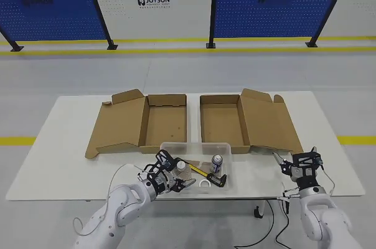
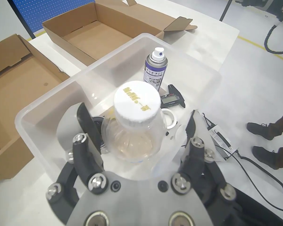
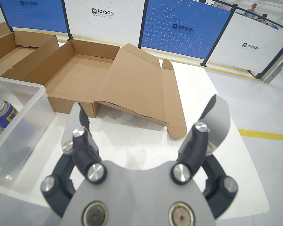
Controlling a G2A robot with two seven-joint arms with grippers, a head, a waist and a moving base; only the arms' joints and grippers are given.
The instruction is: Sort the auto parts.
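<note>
Status: sorting is judged not yet begun. The two open brown cardboard boxes, one on the robot's left [image 1: 166,124] and one on its right [image 1: 220,124], lie side by side at the far half of the white worktop [image 1: 70,155], and both show bare floors with nothing deposited. All parts seen are in the clear plastic bin [image 1: 194,146] at the near edge, just in front of the boxes: a clear plastic bottle with a white ribbed cap [image 2: 136,104], a blue spray can with a white nozzle [image 2: 155,68], a black digital caliper [image 2: 172,98], a white ring [image 2: 169,116] and a yellow strip-shaped item [image 1: 197,169]. The left pincer [image 2: 137,112] is inside the bin with its fingers spread to either side of the bottle, released and, as far as can be seen, not pressing on it. The bottle stands upright between them, near the spray can. The right pincer [image 3: 146,101] is released and empty, hanging over bare worktop beside the right box's folded-out flap. Assessment: the step in hand looks like taking the bottle. Every item has yet to be lifted out and placed in a box.
</note>
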